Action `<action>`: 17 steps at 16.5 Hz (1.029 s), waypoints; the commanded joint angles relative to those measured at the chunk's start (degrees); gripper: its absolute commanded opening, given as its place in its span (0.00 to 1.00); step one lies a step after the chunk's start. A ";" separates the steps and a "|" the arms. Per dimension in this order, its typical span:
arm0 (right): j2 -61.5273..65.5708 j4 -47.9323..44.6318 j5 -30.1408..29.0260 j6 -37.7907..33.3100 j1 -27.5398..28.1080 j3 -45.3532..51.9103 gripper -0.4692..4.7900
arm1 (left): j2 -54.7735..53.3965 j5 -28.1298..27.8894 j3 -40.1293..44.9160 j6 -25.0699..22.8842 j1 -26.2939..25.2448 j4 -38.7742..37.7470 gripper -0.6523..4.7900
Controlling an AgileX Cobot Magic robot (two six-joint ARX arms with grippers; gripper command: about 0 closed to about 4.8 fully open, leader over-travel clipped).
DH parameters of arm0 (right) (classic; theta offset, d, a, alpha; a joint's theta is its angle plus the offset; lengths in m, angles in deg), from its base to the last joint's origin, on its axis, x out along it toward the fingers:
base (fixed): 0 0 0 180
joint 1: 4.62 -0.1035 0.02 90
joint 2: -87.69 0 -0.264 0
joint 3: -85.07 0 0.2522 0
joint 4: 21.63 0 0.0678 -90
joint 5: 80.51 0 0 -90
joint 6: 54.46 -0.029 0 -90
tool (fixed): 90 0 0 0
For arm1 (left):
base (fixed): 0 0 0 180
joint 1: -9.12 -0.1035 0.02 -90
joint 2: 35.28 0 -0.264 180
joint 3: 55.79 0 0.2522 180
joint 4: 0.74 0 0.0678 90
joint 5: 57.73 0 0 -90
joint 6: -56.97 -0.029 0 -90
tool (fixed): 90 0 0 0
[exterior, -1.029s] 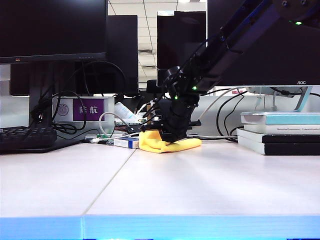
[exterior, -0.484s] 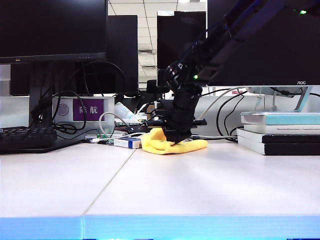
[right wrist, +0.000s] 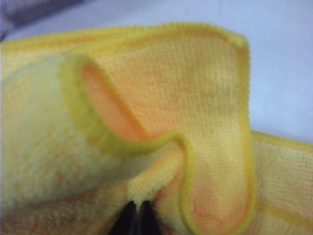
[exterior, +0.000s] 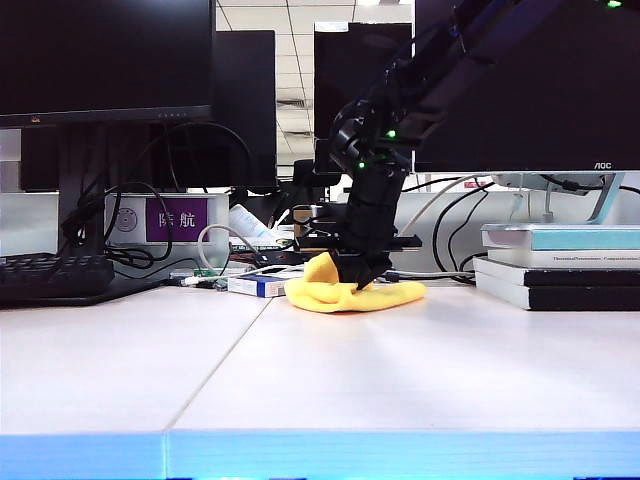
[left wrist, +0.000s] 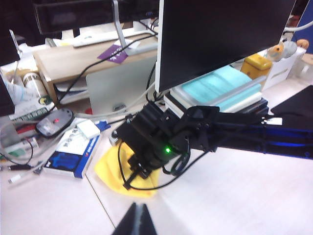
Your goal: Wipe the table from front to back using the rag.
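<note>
The right gripper (exterior: 360, 280) points down at the far end of the tabletop (exterior: 400, 370), its black fingertips (right wrist: 135, 218) pinched together on a fold of the rag (exterior: 352, 292), which bunches up around them. The yellow rag lies on the tabletop near its back edge, one part lifted into a hump under the gripper and the rest trailing flat to the right; up close its deeper orange inner side shows inside the fold. Just beside it on the left lies a small white-and-blue box (exterior: 252, 285). A stack of books (exterior: 558, 265) sits to the right, a keyboard (exterior: 55, 275) far left, and dark monitors stand behind. The left gripper (left wrist: 135, 221) hangs above the tabletop well short of the rag, its tips closed together on nothing.
</note>
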 commanded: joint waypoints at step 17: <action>-0.07 27.32 -1.70 1.97 -2.82 0.92 0.08 | 0.28 0.37 -0.33 0.04 -0.02 1.97 0.11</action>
